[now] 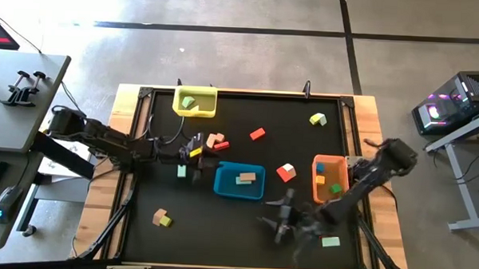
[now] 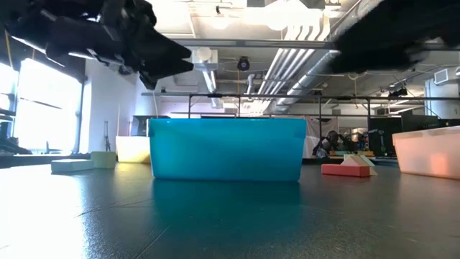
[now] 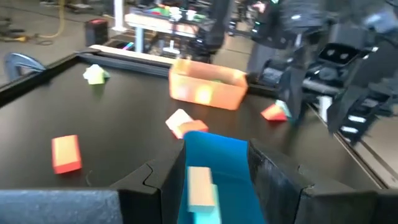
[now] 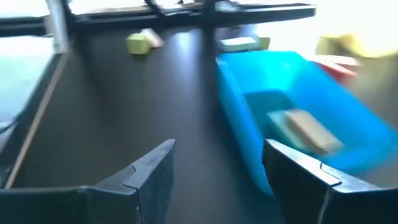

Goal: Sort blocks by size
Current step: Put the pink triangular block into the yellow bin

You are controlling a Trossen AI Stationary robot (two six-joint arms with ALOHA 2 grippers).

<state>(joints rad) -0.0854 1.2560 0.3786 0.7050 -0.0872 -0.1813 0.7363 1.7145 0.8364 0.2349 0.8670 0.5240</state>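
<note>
Mid-sort: both pincers empty. Right pincer spread wide, lower centre; left pincer parted beside blue tray. Blocks lie scattered over counter. Next: pick one.

The left arm reaches in from the table's left edge toward the middle, its left gripper held above the surface with fingers parted and nothing between them. The right arm bends in from the right edge, its right gripper near the front edge, fingers spread wide, empty.
</note>
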